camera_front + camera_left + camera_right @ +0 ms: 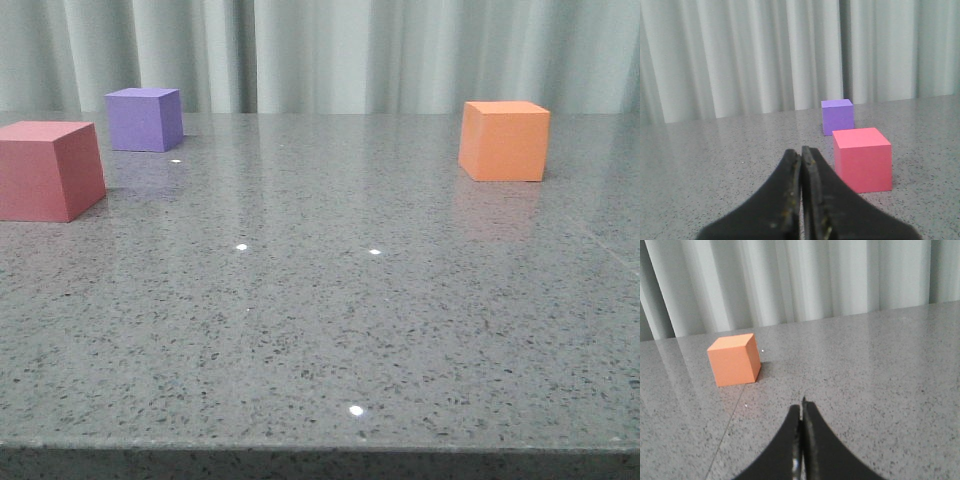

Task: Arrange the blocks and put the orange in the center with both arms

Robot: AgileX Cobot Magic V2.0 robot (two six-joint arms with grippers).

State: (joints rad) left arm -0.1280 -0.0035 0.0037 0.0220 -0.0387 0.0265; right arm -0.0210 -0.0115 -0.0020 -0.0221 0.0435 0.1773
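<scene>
The red-pink cube (47, 168) sits at the table's left edge, with the purple cube (145, 118) just behind it. The orange cube (504, 140) sits apart at the far right. Neither arm shows in the front view. In the left wrist view my left gripper (801, 150) is shut and empty, short of the red-pink cube (862, 158), with the purple cube (837, 116) beyond. In the right wrist view my right gripper (802, 406) is shut and empty, well short of the orange cube (734, 359).
The grey speckled stone table (330, 320) has its front edge near the bottom of the front view. A pale pleated curtain (330, 50) hangs close behind the table. A thin seam (600, 245) runs across the tabletop at the right.
</scene>
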